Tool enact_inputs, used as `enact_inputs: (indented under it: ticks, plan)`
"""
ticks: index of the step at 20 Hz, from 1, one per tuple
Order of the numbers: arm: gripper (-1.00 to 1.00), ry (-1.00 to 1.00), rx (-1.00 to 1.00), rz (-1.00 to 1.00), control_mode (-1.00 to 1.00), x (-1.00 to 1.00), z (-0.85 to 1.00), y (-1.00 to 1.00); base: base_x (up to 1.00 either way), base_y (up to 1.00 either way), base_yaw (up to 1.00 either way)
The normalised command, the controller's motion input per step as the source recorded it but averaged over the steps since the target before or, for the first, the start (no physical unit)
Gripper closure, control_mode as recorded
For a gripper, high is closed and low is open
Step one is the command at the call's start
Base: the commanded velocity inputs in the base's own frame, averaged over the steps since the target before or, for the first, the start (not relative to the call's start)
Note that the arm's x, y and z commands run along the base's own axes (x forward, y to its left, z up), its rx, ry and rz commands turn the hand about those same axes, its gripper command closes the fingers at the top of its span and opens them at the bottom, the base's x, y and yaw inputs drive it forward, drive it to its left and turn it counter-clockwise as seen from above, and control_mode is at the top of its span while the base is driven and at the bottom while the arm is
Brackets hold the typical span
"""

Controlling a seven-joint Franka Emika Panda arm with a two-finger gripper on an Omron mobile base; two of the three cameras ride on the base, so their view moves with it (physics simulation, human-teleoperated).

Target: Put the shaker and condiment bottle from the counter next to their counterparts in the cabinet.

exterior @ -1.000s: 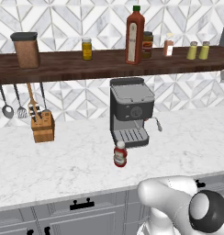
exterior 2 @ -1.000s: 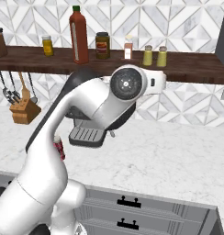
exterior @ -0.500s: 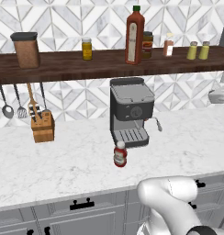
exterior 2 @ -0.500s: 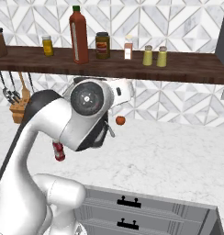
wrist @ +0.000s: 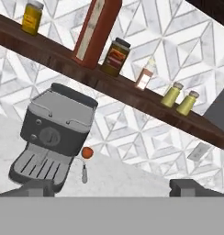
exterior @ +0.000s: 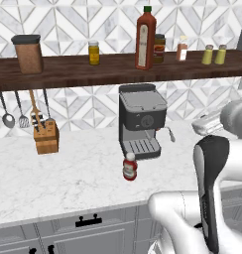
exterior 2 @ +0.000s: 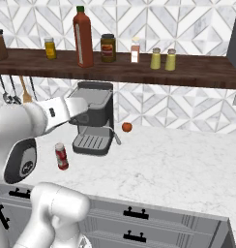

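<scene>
Shakers (exterior 2: 163, 58) paired on cabinet (exterior 2: 197, 68); condiment bottle (exterior: 129, 166) on counter (exterior: 68, 178); fingers (wrist: 187, 186) apart, empty.

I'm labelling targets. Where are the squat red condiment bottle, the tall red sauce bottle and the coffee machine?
condiment bottle (exterior: 129, 167): left base view, on its white label.
tall red sauce bottle (exterior 2: 83, 39): right base view, mid-body.
coffee machine (exterior: 142, 119): left base view, front panel.
</scene>
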Motion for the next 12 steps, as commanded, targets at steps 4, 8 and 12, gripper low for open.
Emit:
enact_inputs:
  ticks: [4, 8, 12]
  plan:
    - [-1.0, -0.11, -0.1, -0.48, -1.0, -0.26, 0.0, 0.88, 0.0, 0.0, 0.0]
    - [-1.0, -0.02, -0.06, -0.53, -1.0, -0.08, -0.03, 0.73, 0.0, 0.0, 0.0]
    - [-1.0, 0.0, -0.01, -0.26, -1.0, 0.0, -0.49, 0.44, 0.0, 0.0, 0.0]
